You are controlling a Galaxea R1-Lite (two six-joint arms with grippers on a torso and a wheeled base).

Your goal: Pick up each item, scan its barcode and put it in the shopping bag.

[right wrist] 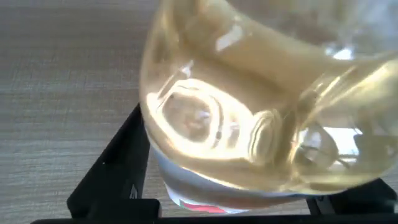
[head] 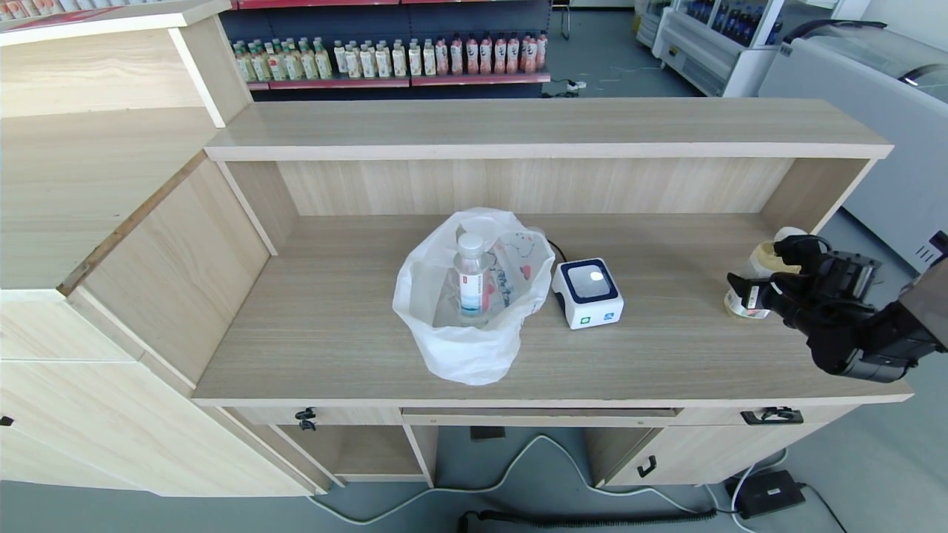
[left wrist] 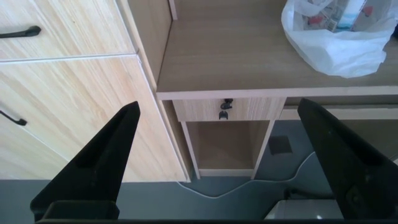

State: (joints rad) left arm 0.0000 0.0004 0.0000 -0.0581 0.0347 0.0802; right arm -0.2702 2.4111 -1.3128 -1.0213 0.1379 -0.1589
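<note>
1. Counter (head: 333,318), light wood grain, with a raised back ledge and side walls. Drawers with dark handles sit under the front edge. The left wrist view shows its front left corner (left wrist: 224,56) from above.

2. Shopping bag (head: 459,348), white thin plastic, mouth open upward. It stands near the middle of the counter, and its lower folds spill toward the front edge. It also shows in the left wrist view (left wrist: 336,53).

3. Right gripper (head: 770,290), black, over the right end of the counter, well apart from the bag. Its fingers (right wrist: 118,180) are closing around item 7.

4. Left gripper (left wrist: 217,104), held high off the counter's front left corner, facing the cabinet fronts. Its dark fingers (left wrist: 99,168) are spread wide with nothing between them.

5. Scanner (head: 587,292), a white box with a dark-framed top window. It sits just beside the bag on the bag's right, with a thin cable running behind it.

6. Water bottle (head: 472,277), clear with a white cap and a red-and-blue label. It stands upright inside the bag, next to a printed packet (head: 512,272).

7. Drink bottle (head: 755,285), filled with pale yellow liquid, with a label band at its base. It is upright between the right gripper's fingers (whether its base touches the counter cannot be told). The right wrist view shows it close up between the fingers (right wrist: 261,106).
</note>
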